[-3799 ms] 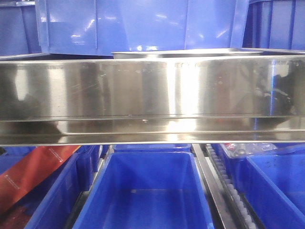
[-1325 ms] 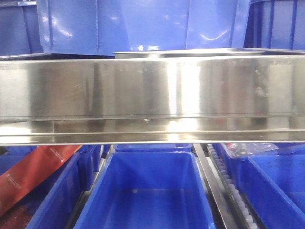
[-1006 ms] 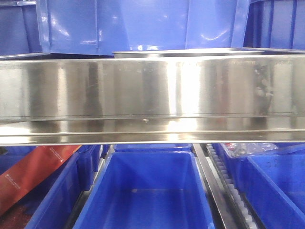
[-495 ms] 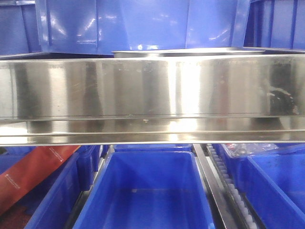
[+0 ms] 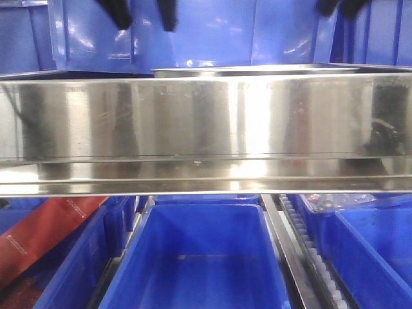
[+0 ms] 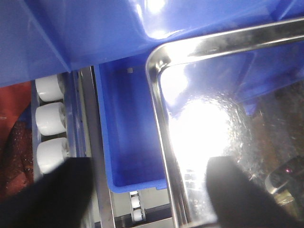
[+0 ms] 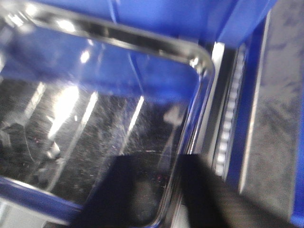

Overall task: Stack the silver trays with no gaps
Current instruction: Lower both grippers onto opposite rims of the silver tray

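Observation:
A silver tray [image 5: 257, 69] lies on the upper shelf behind the steel beam; only its thin rim shows in the front view. In the left wrist view the silver tray [image 6: 209, 128] shows its near left corner and rim. My left gripper [image 6: 147, 194] is open above it, one finger on each side of that rim. In the right wrist view the silver tray [image 7: 95, 114] shows its right corner. My right gripper [image 7: 175, 190] is open, its fingers straddling the right rim. At the top edge of the front view, the left gripper [image 5: 143, 16] and right gripper [image 5: 339, 6] show as dark tips.
A long steel shelf beam [image 5: 206, 129] crosses the front view. Blue bins [image 5: 199, 257] sit below it, with a red package [image 5: 45, 232] at the lower left. More blue bins [image 5: 193, 32] stand behind the tray. Roller rails [image 6: 50, 118] run beside the bins.
The dark fingertips of both grippers have come into the top edge of the front view; half a second ago none showed. The tray's rim has stayed in place.

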Action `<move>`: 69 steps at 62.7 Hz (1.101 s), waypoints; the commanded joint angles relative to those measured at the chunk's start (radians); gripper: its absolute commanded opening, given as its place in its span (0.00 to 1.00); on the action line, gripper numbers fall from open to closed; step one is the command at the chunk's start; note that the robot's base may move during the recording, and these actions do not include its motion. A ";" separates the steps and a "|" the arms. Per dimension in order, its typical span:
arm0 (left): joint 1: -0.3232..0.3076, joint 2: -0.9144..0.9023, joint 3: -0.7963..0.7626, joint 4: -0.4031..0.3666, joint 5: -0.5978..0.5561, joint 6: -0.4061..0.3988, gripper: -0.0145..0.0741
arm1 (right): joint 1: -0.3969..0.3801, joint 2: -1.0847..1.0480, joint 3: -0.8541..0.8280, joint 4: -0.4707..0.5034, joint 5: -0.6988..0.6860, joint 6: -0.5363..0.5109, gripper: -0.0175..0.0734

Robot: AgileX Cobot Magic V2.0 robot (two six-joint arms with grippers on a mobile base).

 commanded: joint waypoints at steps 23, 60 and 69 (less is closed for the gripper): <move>-0.002 0.074 -0.009 -0.027 0.001 -0.074 0.71 | 0.000 0.086 -0.009 -0.013 -0.029 -0.002 0.55; 0.006 0.091 -0.009 -0.049 -0.049 -0.076 0.71 | 0.000 0.139 -0.009 -0.013 -0.041 0.070 0.55; 0.020 0.091 -0.009 -0.063 -0.058 -0.076 0.71 | 0.000 0.144 -0.009 -0.015 -0.043 0.070 0.51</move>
